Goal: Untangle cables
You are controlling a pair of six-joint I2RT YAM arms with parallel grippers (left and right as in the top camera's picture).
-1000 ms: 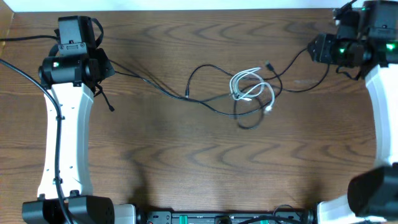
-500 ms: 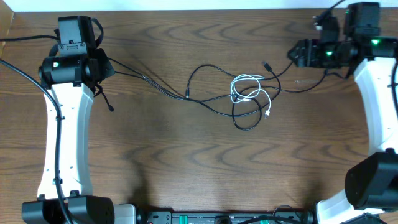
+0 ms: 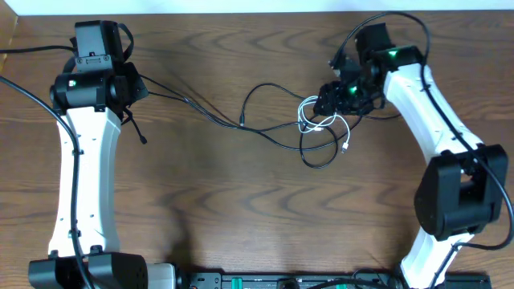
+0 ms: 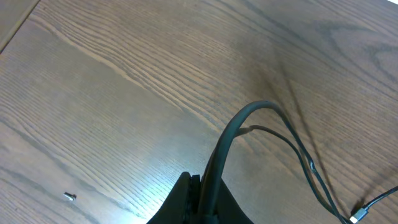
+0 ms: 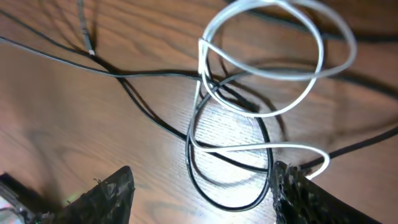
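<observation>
The cables lie tangled mid-table: long black cables [image 3: 273, 87] loop round a short white cable [image 3: 305, 112] whose plug [image 3: 346, 147] points toward the front. My left gripper [image 3: 135, 87] is at the far left, shut on a black cable [image 4: 242, 118] that runs right toward the tangle. My right gripper [image 3: 333, 100] hangs open just above the tangle's right side. In the right wrist view its fingers [image 5: 202, 199] straddle a black loop [image 5: 230, 202], with the white cable [image 5: 273, 62] coiled beyond them.
A small screw [image 4: 69, 197] lies on the wooden table [image 3: 241, 209] near the left gripper. Thin black cable strands [image 4: 298, 149] and a plug end [image 4: 364, 211] lie to its right. Thick arm wiring [image 3: 24, 96] trails at the left edge.
My right arm has swung from the far right corner leftward and down over the tangle. The left arm has not moved. The tangle has not noticeably shifted.
</observation>
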